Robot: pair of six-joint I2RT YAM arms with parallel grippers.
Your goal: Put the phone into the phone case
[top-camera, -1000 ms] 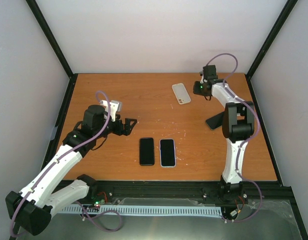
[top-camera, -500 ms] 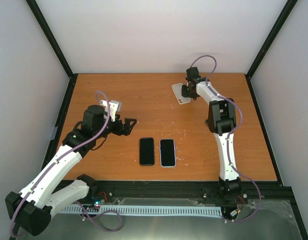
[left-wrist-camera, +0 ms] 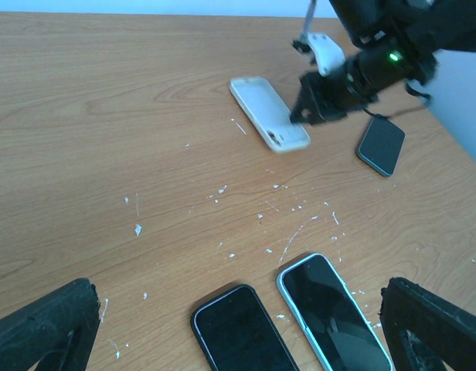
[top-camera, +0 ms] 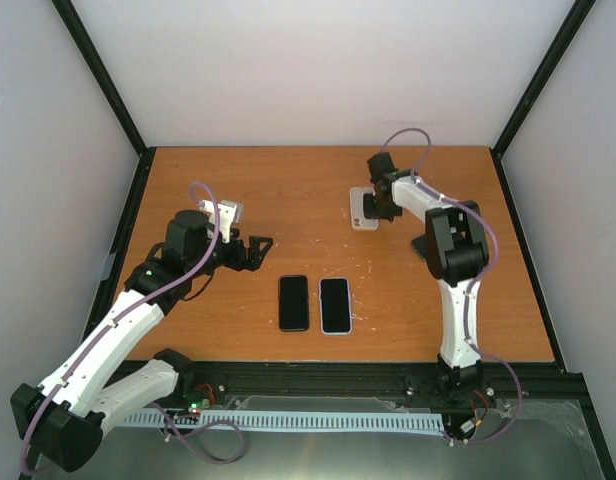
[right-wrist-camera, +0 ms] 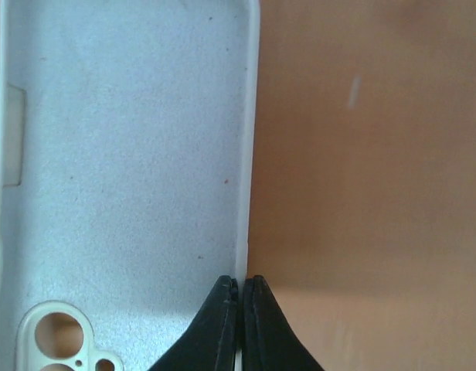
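Tabletop of orange wood fills the walled bay, bare over most of its left and far parts, so there is open room for carrying things across the middle. Right arm reaches out to the far right of centre, where the white phone case lies open side up, long axis running roughly near to far and slightly angled. Left arm hangs over the left half. Near the front edge at centre lie a black phone and a light-edged phone, side by side, not touching, long axes about parallel to the case's. A third phone lies beside the right arm, toward the right edge. Left gripper stands wide open and empty, just left of and beyond the pair, clearly the nearer hand to them. Right gripper is pinched fully together on the case's long side wall near the camera cut-out, one tip inside, one outside. From that grip the phones lie toward the near edge and leftward, well apart.
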